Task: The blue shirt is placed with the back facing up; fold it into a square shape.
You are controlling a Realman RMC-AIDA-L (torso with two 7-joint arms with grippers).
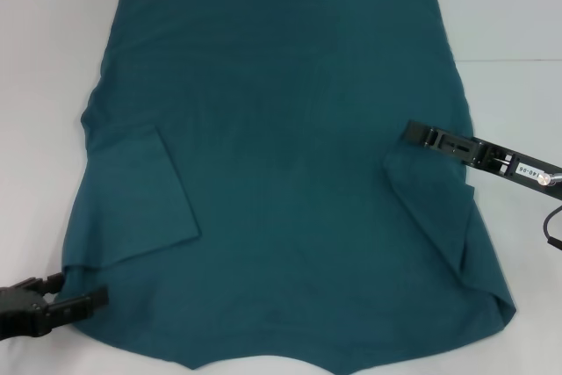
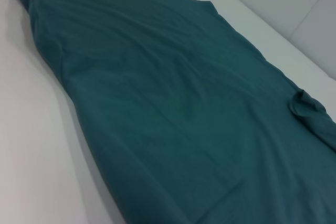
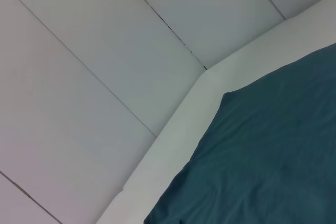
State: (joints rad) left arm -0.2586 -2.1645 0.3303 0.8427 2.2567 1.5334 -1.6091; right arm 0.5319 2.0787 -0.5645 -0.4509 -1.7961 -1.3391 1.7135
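Reaching in over the blue shirt (image 1: 281, 155), long axis running away from me, my right gripper (image 1: 407, 133) is at its right edge beside the folded-in sleeve, my left gripper (image 1: 75, 294) at its near-left corner, its fingers not gripping cloth, and whether the right fingers grip cloth I cannot tell.

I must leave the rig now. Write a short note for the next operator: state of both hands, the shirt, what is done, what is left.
Left hand: at the blue shirt's near left corner, fingers open around the edge.
Right hand: over the shirt's right side, at the folded sleeve; grip unclear.
Shirt: spread flat on the white table, plain side up.
Done: both sleeves folded inward.
Left: fold the body into a square.
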